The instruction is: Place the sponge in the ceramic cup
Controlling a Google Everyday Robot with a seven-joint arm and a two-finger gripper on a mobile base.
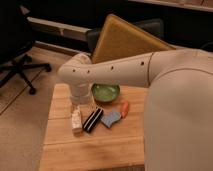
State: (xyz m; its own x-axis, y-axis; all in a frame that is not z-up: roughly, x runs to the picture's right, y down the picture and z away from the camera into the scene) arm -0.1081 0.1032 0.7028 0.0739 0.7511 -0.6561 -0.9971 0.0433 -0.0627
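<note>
Wooden planks of a small table (75, 150) are carrying everything you are working with, and the green bowl (106, 93) near its far edge is serving as your marker. Your arm (120, 67) is reaching in from the right, crossing behind the bowl and bending down just left of it. There the gripper (82, 103) is hanging well above the table, beside the bowl's left rim. I cannot tell whether it is released or clenched, but the sponge is clearly not in it. The sponge (111, 119) is lying flat on the wood in front of the bowl, on the side nearer the camera and a touch to the right. It is sitting between a black block with a white stripe (93, 120) on its left and a small orange piece (125, 109) towards the bowl's right. A small whitish bottle (76, 121) is standing further left, in front of the gripper. I am not making out the ceramic cup. The pale shape under your wrist, left of the bowl, could be part of the arm or could be hiding the cup, so its place is staying open. So you are looking at a sponge resting on the table and not inside any cup. By my judgement, taking hold of it, carrying it to the cup and letting it drop in are all remaining. You are also sitting left of the bowl while the sponge is waiting in front of it.
</note>
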